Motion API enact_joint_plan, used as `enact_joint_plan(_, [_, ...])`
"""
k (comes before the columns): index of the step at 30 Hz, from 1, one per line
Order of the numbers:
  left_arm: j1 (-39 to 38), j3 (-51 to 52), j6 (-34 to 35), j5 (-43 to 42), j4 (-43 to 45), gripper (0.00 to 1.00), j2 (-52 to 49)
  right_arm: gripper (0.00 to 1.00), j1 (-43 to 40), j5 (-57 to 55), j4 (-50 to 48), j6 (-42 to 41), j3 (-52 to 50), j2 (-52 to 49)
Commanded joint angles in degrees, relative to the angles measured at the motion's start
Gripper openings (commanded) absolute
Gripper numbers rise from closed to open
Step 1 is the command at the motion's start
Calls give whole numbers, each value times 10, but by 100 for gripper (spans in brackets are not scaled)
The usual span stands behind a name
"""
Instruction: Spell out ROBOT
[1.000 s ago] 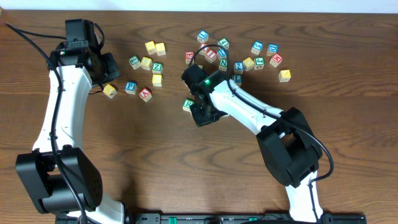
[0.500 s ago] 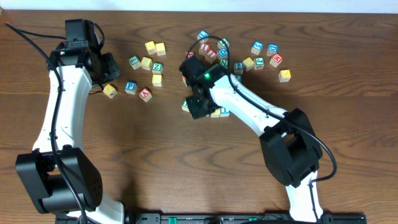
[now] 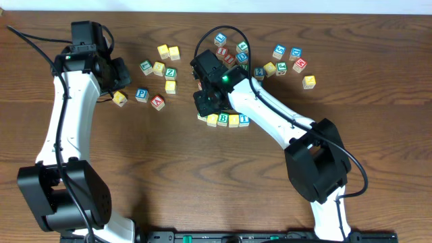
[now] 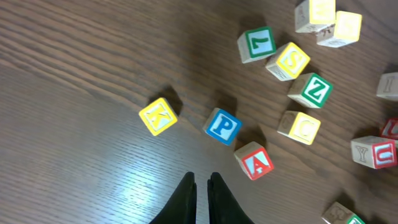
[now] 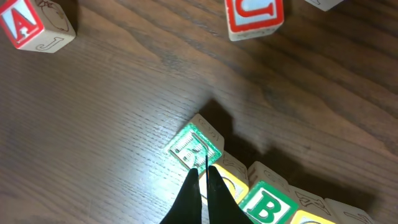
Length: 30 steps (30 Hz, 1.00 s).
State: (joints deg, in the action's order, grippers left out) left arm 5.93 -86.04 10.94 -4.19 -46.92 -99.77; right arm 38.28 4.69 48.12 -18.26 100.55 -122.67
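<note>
A row of letter blocks (image 3: 223, 119) lies mid-table: a green block at its left end (image 3: 202, 116), then yellow, a green B, yellow and blue. In the right wrist view the left-end green block (image 5: 194, 147) sits slightly turned against a yellow block (image 5: 231, 180), with the green B (image 5: 267, 205) beyond. My right gripper (image 5: 204, 173) is shut and empty, its tips just above where the green and yellow blocks meet; it also shows in the overhead view (image 3: 204, 110). My left gripper (image 4: 201, 180) is shut and empty over bare wood near a blue P (image 4: 222, 126).
A yellow K (image 4: 158, 116) and a red A (image 4: 255, 161) lie beside the P. Several loose blocks, including a green Z (image 4: 316, 90), are scattered at the back left (image 3: 165, 61). More lie at the back right (image 3: 287, 61). A red U (image 5: 254, 15) lies beyond the row.
My right gripper has moved back and left, and more of the row of blocks now shows. The left arm has not moved.
</note>
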Motion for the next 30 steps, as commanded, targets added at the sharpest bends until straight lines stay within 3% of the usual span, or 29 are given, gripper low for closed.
enact_joint_plan(1, [-28,-2,9,-12,-2,9,-12,1,-21,0,16,-14,8,9])
enact_joint_plan(13, [-114,-2,29,-12,27,9,-40,1,-45,3,54,-15,-26,8])
enact_joint_plan(23, [-190,-2,33,-12,35,8,-111,1,-132,3,105,-14,-26,52])
enact_joint_plan(30, [-194,-2,32,-16,35,8,-143,1,-175,4,143,-3,-65,53])
